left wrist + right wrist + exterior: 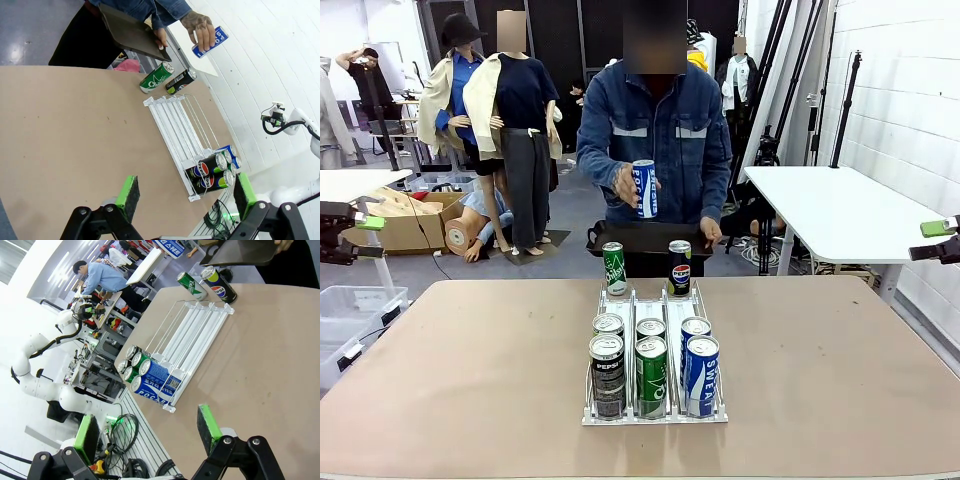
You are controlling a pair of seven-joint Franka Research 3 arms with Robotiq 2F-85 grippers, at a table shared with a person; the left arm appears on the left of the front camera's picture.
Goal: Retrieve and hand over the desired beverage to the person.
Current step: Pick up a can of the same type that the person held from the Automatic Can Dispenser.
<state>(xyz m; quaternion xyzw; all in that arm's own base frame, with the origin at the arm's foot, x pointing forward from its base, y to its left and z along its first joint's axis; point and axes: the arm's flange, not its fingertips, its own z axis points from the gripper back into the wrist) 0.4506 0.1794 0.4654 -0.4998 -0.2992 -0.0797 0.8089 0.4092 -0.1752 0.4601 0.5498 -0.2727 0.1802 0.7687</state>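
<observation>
Front view: we see the person in a blue denim jacket at the far side of the table. One hand holds up the held blue can, its white lettering too turned for us to read in full. The other hand grips a dark tray. At the table's far edge stand a green Sprite can and a black far Pepsi can, just beyond a white wire rack. Six cans sit in three lanes at the rack's near end. In front we read PEPSI on the front black can and SWEAT on the front blue can, with the front green can between them.

Left wrist view: the left gripper hangs above bare table beside the rack, its green pads wide apart and nothing between them. We read Pepsi on the black cans in the rack. The held blue can, off the table past its far edge and beside the tray, shows letters beginning PO.

Right wrist view: the right gripper also stands with its pads far apart and empty, over the table near the rack's loaded end. The nearest can there is blue, with POCARI partly readable and Korean lettering. The Sprite can and the far Pepsi can stand by the rack's other end.
</observation>
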